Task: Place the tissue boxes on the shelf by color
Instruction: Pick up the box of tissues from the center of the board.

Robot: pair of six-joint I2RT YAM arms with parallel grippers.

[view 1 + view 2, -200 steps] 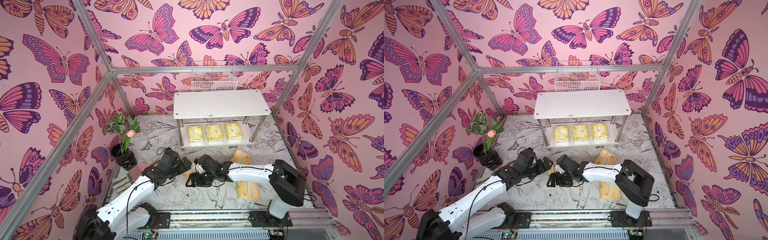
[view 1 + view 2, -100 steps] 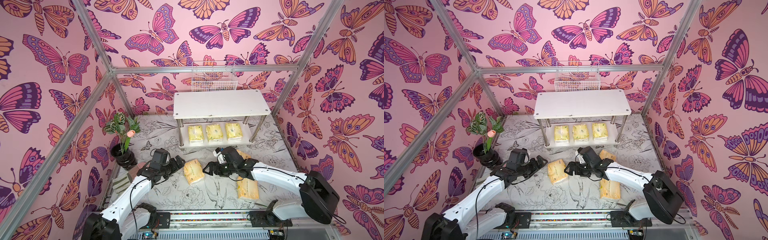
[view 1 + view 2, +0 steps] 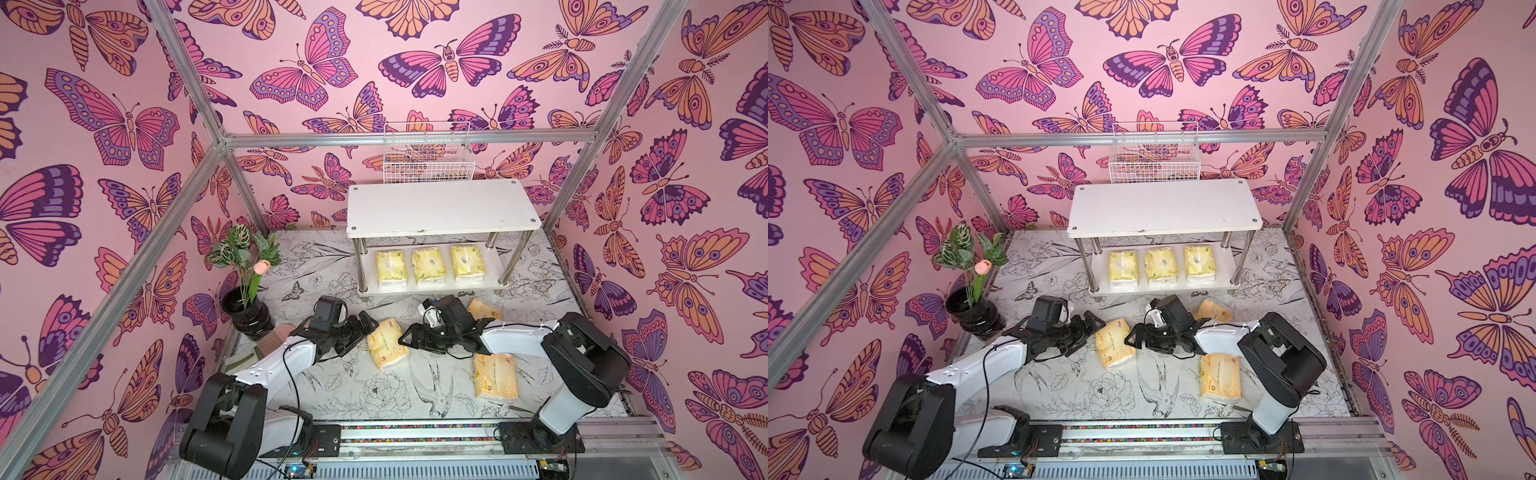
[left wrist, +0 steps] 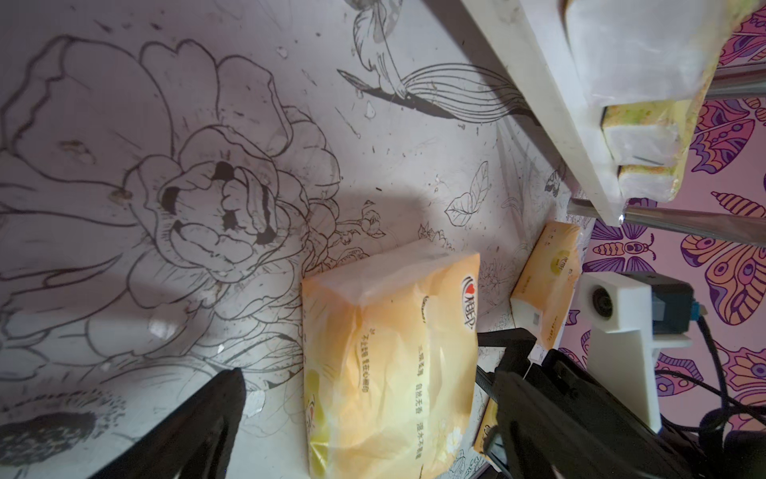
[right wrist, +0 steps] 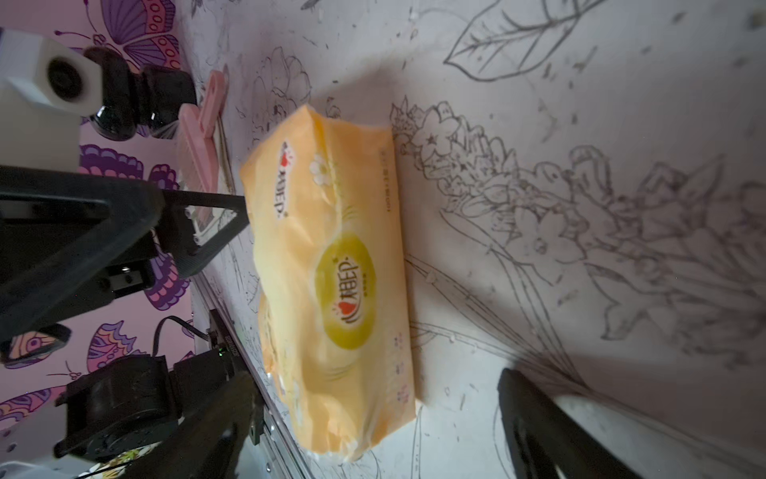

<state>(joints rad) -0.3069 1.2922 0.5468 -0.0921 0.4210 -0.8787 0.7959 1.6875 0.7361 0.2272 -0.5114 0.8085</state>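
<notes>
An orange tissue pack [image 3: 388, 343] [image 3: 1115, 343] lies flat on the table between my two grippers. My left gripper [image 3: 365, 336] [image 4: 373, 394] is open, its jaws on either side of one end of the pack [image 4: 389, 352], with a gap on one side. From the opposite side my right gripper [image 3: 404, 340] [image 5: 373, 385] is open wide around the other end of the pack [image 5: 331, 269]. A second orange pack [image 3: 496, 376] lies near the right arm. A third [image 3: 482, 309] is partly hidden behind it. Three pale yellow packs [image 3: 428, 266] sit in a row on the lower board of the white shelf [image 3: 442, 205]; its top board is bare.
A black vase with a plant [image 3: 247, 316] stands at the left edge, with a pink comb-like object [image 3: 276, 338] beside it. A white wire basket [image 3: 428, 160] hangs on the back wall above the shelf. The arms' rail [image 3: 415, 432] runs along the front.
A second ago both grippers were bunched over the orange pack. They drew apart and left it lying on the table. Now both have closed in on it again from either side.
</notes>
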